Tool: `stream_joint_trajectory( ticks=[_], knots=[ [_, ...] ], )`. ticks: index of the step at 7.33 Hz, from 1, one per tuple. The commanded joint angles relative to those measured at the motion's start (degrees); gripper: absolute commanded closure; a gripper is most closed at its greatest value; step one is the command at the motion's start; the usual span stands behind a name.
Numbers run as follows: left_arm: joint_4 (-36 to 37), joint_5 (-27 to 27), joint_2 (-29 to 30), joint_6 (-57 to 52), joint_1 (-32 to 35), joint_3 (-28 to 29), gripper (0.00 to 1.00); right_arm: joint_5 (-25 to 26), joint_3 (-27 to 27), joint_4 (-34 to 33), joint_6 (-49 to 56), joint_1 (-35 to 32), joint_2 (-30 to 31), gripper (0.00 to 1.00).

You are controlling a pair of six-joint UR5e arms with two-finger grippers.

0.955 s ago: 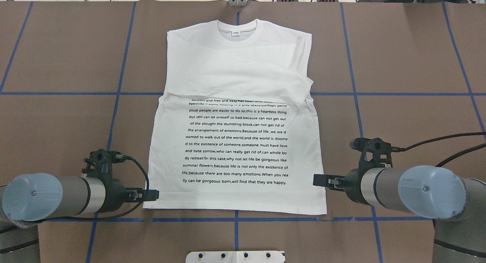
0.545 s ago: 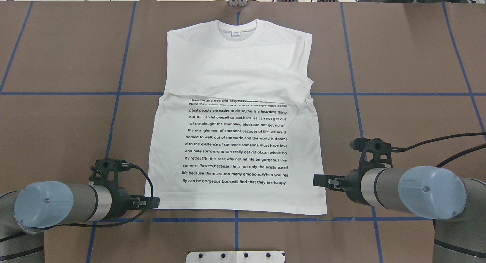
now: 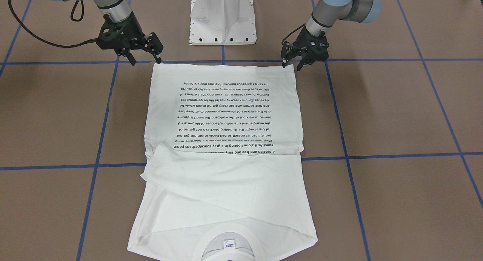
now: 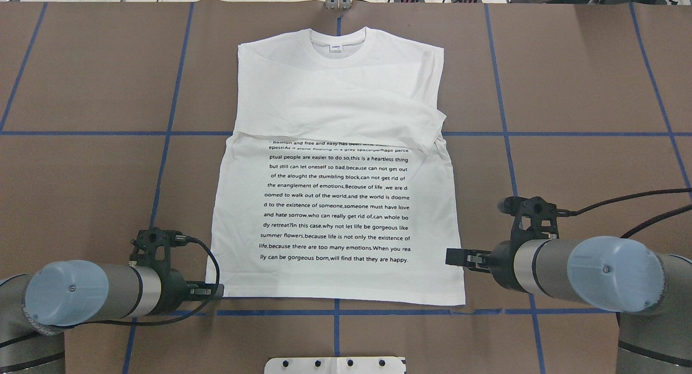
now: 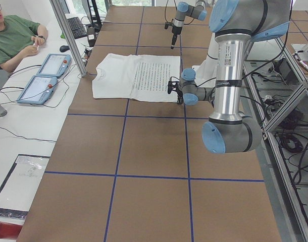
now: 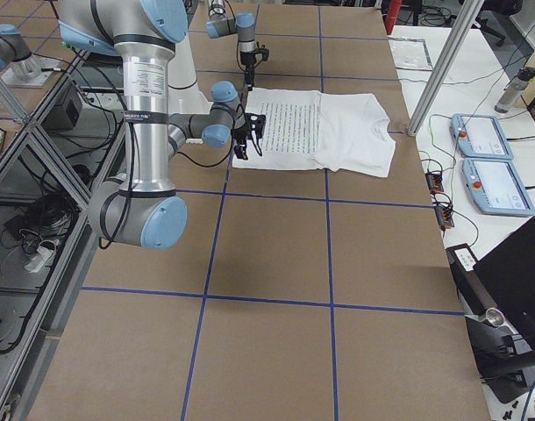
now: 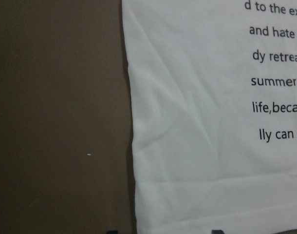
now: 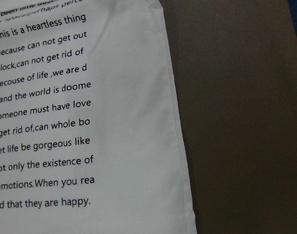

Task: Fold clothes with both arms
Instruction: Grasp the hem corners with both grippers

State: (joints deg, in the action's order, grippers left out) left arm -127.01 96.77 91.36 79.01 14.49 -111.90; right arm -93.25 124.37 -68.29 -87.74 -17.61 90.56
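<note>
The large white long-sleeved T-shirt (image 4: 335, 163) lies flat, print side up, on the brown paper-covered desk (image 4: 81, 190) and stretches away from both my tools. Its straight bottom hem (image 4: 335, 300) runs between them. Its ribbed round collar (image 4: 339, 43), with the small neck label (image 4: 335, 48), is at the end farthest from them.

I judge the fold partly done. Both long sleeves (image 4: 346, 117) are laid inward across the chest, making a smooth band that covers the top line of the block of small black text lines (image 4: 335, 201). One cuff pokes a little past the side edge on my right tool's side. What is left, as I read it, is to bring the hem up toward the collar, perhaps more than once, to make a compact packet. The cloth looks thin and limp, with only faint wrinkles near the corners, so it should lift easily but sag between two grips.

My left tool (image 3: 291, 66) hangs low at the hem corner on its side. Its fingers are parted, one tip over the cloth and the other over bare desk, and it has hold of nothing. My right tool (image 3: 145, 61) stands at the opposite hem corner, likewise spread wide and empty, with one tip just at the cloth's edge. Neither corner is raised yet. A blue tape line (image 4: 270, 312) runs just behind the hem, on my side of it.
</note>
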Motion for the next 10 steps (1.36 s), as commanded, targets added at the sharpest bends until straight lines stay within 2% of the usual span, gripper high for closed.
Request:
stream_joint_trajectory(
  ticks=[1,2,4,6,8,10],
  knots=[
    [0.5,0.0,0.3,0.0,-0.1,0.0,0.44,0.0,0.0,0.0,0.0,0.0,0.0,0.00],
    [0.5,0.0,0.6,0.0,-0.1,0.0,0.57,0.0,0.0,0.0,-0.1,0.0,0.1,0.00],
    [0.5,0.0,1.0,0.0,-0.1,-0.1,1.00,0.0,-0.1,0.0,-0.1,0.0,0.1,0.00],
    [0.5,0.0,0.8,0.0,0.0,-0.5,1.00,-0.1,0.0,0.1,-0.6,0.4,0.1,0.00],
    [0.5,0.8,1.7,-0.1,0.1,-1.7,1.00,0.4,0.4,0.0,-9.7,2.2,0.7,0.00],
    [0.5,0.9,2.3,-0.1,0.8,-3.0,1.00,5.3,1.6,-0.8,-19.9,6.3,1.6,0.03]
  ],
)
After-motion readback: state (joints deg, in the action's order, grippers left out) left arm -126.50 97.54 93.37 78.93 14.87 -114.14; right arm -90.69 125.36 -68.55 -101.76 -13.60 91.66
